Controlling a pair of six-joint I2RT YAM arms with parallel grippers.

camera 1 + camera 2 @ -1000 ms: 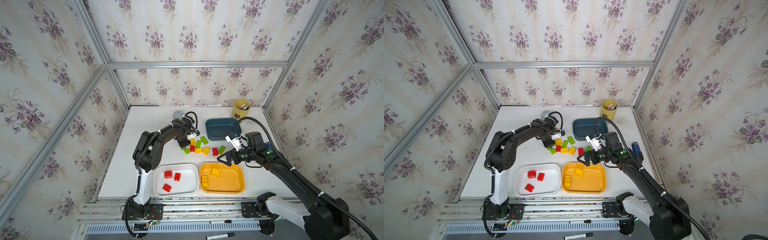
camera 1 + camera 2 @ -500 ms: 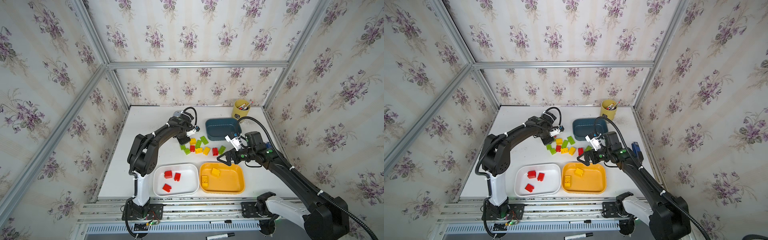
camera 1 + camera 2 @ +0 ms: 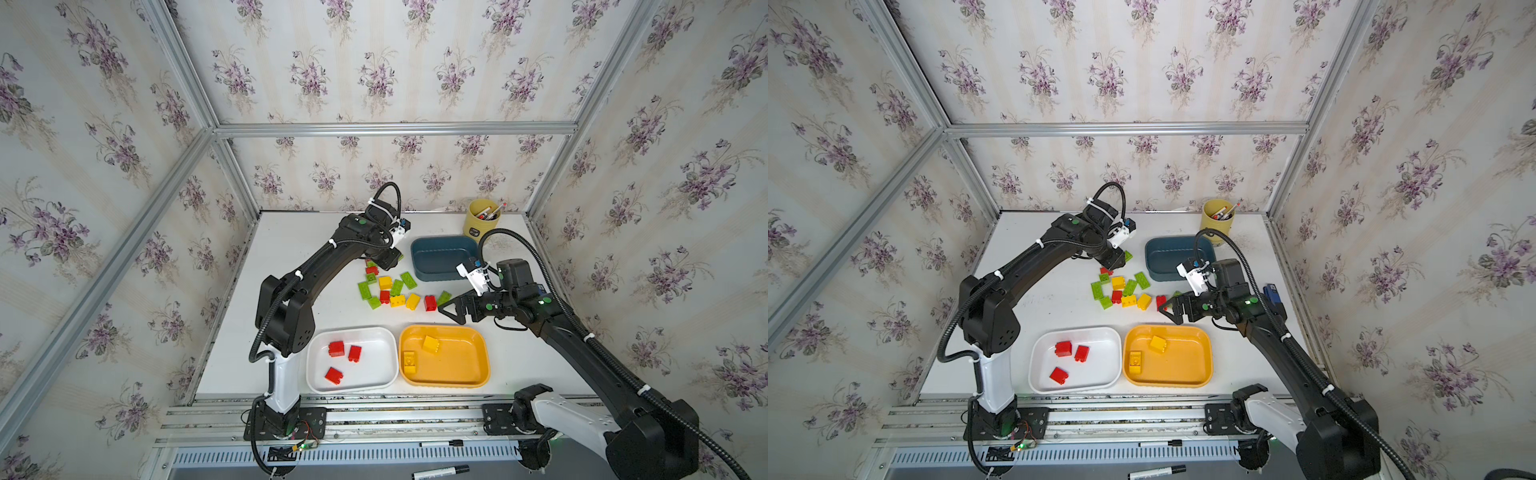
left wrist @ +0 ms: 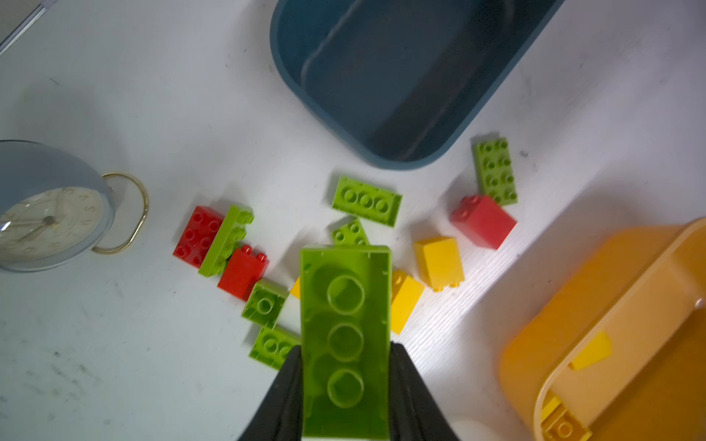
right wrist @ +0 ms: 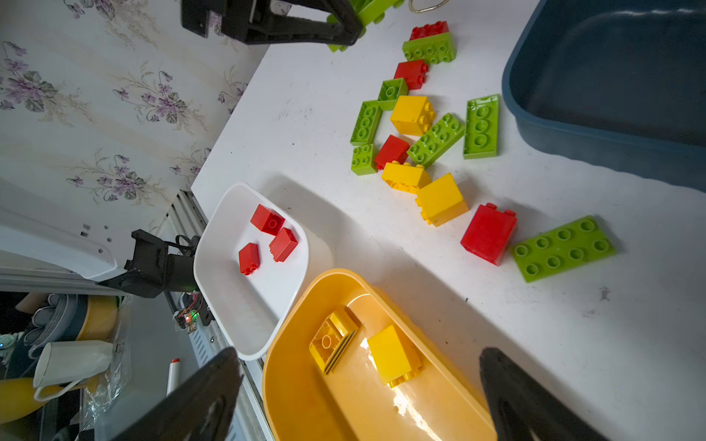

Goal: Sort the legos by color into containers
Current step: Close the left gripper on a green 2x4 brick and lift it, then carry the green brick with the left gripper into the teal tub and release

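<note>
My left gripper [image 4: 345, 378] is shut on a lime green lego [image 4: 345, 324], held with its hollow underside facing the camera. In both top views it hangs over the back of the loose pile of red, yellow and green legos [image 3: 392, 286], left of the empty teal tray [image 3: 440, 257]. The white tray [image 3: 374, 332] holds three red legos [image 3: 336, 348]. Two yellow legos [image 3: 431, 344] lie in the yellow tray [image 3: 469, 370]. My right gripper [image 3: 446, 309] stands open and empty above that tray's far rim [image 5: 332, 275], near a red lego [image 5: 489, 233].
A yellow pen cup [image 3: 482, 218] stands at the back right corner. A small round clock [image 4: 49, 214] sits left of the pile. Flowered walls close in three sides. Markers [image 3: 440, 471] lie below the front rail.
The left arm has stretched out and its gripper has shifted slightly back and up with the green lego still held. The right arm has moved only a little.
</note>
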